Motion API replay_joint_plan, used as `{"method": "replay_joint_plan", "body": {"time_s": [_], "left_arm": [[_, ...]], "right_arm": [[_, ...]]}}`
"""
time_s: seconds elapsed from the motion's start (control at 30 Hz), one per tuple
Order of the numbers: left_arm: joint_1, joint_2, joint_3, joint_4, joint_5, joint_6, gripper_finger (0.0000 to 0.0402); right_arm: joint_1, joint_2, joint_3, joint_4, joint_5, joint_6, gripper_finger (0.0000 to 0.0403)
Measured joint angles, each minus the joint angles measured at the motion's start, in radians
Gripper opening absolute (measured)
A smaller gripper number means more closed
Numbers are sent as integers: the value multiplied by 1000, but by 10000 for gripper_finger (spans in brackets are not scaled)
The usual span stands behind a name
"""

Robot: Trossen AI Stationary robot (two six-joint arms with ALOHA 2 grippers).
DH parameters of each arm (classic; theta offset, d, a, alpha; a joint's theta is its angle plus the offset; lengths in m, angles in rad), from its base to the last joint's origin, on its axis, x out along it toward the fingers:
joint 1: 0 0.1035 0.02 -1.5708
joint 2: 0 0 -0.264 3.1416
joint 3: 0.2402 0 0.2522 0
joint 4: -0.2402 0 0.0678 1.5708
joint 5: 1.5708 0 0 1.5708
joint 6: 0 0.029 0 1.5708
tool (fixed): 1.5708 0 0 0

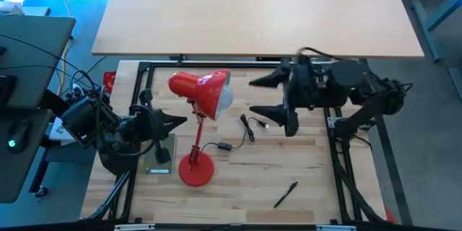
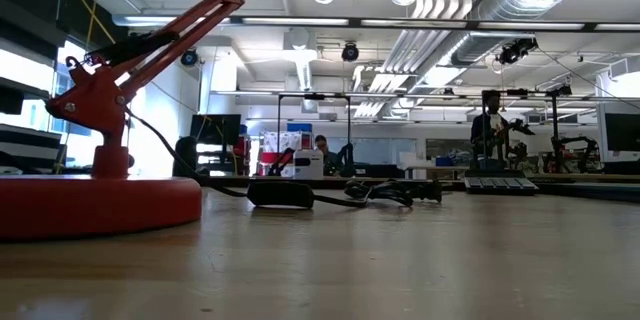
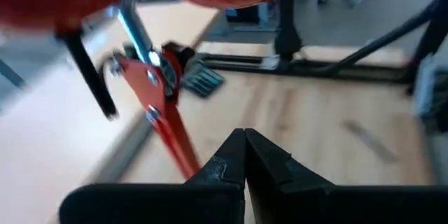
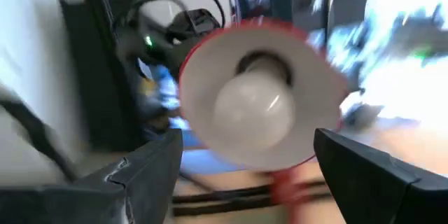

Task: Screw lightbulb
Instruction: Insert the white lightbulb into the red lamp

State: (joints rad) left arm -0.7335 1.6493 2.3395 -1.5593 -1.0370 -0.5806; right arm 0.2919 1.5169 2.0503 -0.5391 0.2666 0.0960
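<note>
From above, the right gripper [image 1: 268,95] reaches in level, fingers spread, facing the red lamp shade [image 1: 202,90] over the bench [image 1: 303,180]. The left gripper [image 1: 180,121] sits pressed together beside the lamp arm. Right wrist view — the lightbulb [image 4: 255,108] apparently sits in the shade's socket, dome toward the gripper.

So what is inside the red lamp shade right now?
Inside the lamp shade sits the white lightbulb, its round end facing out. Its narrow base and the socket are mostly hidden behind the bulb, so how deep it is screwed cannot be seen.
</note>
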Motion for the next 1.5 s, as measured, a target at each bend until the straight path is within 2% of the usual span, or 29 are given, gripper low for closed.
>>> {"method": "replay_joint_plan", "body": {"time_s": [0.13,0.23,0.3,0.47,0.6,0.7,0.8,1.5], "left_arm": [[0,-1,17,3,71,-219,0],[-12,-3,17,4,90,-343,0],[-22,-3,17,7,92,-411,0],[-42,-3,17,10,94,-562,0],[-58,-3,17,14,93,-595,0],[-62,-3,17,18,86,-595,0],[-62,-3,17,16,85,-593,0],[-38,-7,17,13,82,-496,0]], "right_arm": [[62,32,80,-10,166,-467,317],[113,62,129,-10,313,-765,317],[133,87,149,-6,371,-925,317],[158,172,159,-14,412,-1096,317],[161,222,159,36,567,-1277,317],[160,242,160,127,574,-1318,317],[161,251,160,154,521,-1337,317],[65,270,161,125,383,-1283,317]]}}
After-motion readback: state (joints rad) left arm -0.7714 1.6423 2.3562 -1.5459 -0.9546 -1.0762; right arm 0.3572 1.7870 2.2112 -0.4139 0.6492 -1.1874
